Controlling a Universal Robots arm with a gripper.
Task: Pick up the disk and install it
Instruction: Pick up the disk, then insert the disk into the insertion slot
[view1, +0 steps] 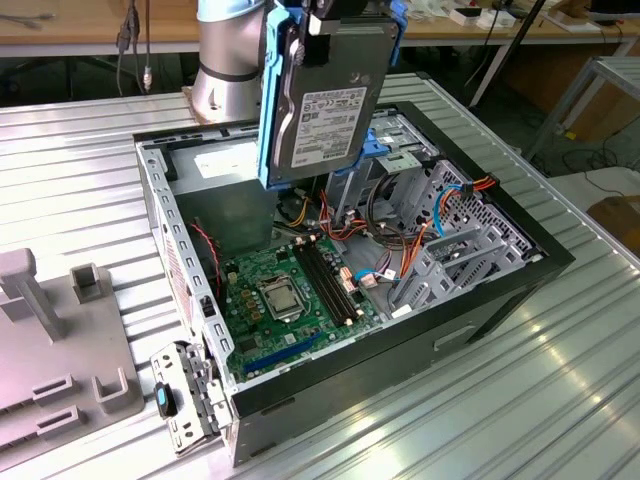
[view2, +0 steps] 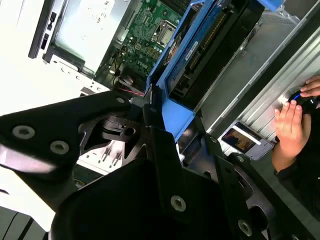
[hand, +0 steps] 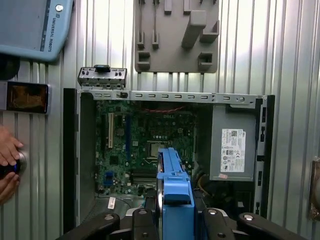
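Note:
The disk (view1: 325, 95), a dark hard drive in bright blue rails, hangs upright on its edge above the open computer case (view1: 480, 300), over the side near the arm's base. My gripper (view1: 320, 22) is shut on its top edge. In the first wrist view the gripper (hand: 173, 210) clamps the disk's blue rail (hand: 172, 185) from both sides, with the motherboard (hand: 145, 145) beneath. In the second wrist view the dark fingers (view2: 150, 107) pinch the end of the blue rail, and the disk (view2: 210, 45) extends away from them.
Inside the case are the motherboard (view1: 290, 290), loose cables, a metal drive cage (view1: 440, 260) and a power supply (hand: 232, 150). A grey fixture (view1: 50, 340) and a small metal bracket (view1: 185, 395) lie beside it. A person's hands (hand: 7, 160) rest by a phone (hand: 27, 97).

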